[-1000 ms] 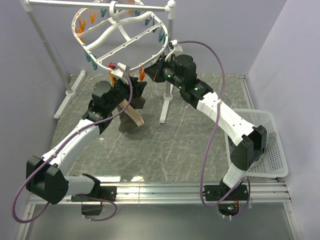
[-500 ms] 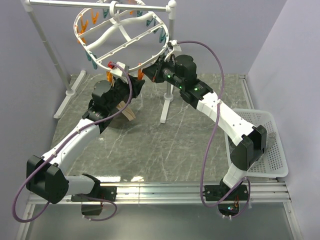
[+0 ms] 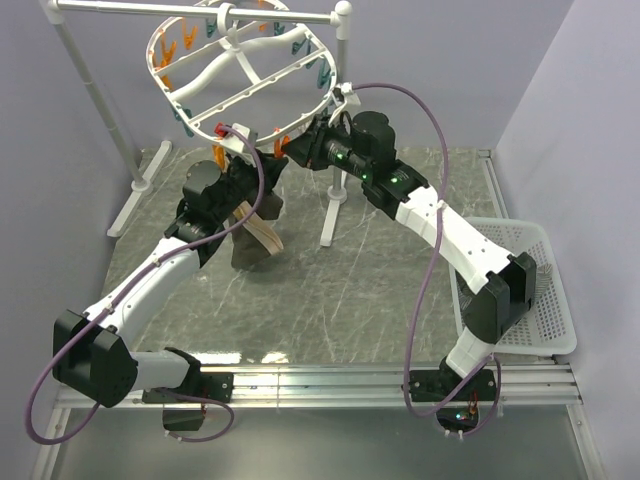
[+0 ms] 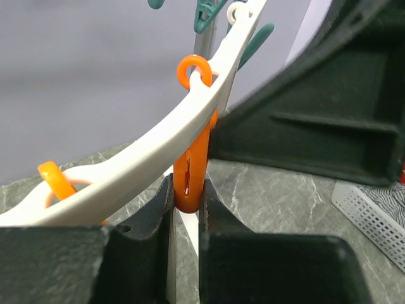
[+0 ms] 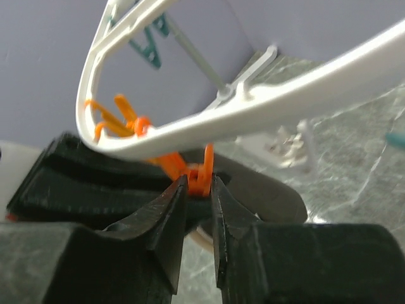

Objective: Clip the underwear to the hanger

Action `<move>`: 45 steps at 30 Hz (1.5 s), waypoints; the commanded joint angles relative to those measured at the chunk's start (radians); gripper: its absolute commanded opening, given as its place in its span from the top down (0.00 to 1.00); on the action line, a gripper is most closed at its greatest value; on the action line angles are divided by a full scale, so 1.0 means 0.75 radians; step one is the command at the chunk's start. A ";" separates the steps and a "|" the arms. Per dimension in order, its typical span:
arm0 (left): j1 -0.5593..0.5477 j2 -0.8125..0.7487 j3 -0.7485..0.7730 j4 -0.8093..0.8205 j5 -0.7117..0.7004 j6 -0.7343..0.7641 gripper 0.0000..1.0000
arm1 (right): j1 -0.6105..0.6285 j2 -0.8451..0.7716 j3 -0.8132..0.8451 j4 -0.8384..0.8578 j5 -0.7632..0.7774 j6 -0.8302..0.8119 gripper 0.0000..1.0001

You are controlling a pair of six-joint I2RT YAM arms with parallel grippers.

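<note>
The hanger [image 3: 240,70], a white oval ring with orange and teal pins, hangs tilted from the rail. An orange clothespin [image 3: 281,146] dangles from its near rim. My left gripper [image 3: 266,172] is shut on that pin's lower end [image 4: 190,183] under the rim [image 4: 158,149]. My right gripper [image 3: 303,147] is opening around the pin's upper part [image 5: 201,177]. The underwear [image 3: 257,232], olive-brown with a tan band, hangs under the left gripper and shows behind the pin [image 5: 272,196]. I cannot tell what holds it up.
The white pole rail stand [image 3: 342,60] carries the ring; its foot [image 3: 334,196] stands just right of the underwear. A white mesh basket [image 3: 545,290] sits at the right table edge. The other stand leg [image 3: 140,180] is at the far left.
The underwear, bunched high half a second ago, hangs lower again. My right gripper has shifted slightly at the ring's rim. The left gripper stays at the pin.
</note>
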 commanded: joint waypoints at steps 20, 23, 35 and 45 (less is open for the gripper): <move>0.013 -0.034 0.007 0.089 -0.006 -0.004 1.00 | 0.007 -0.057 -0.003 0.024 0.052 0.147 0.32; 0.013 -0.032 0.005 0.087 -0.004 -0.010 1.00 | 0.020 -0.039 0.019 0.028 0.099 0.141 0.32; 0.013 -0.042 -0.006 0.083 0.004 0.002 1.00 | 0.059 0.012 0.089 0.032 0.228 0.116 0.38; 0.011 -0.049 -0.008 0.040 0.037 0.013 0.88 | 0.063 0.043 0.113 0.042 0.227 0.083 0.84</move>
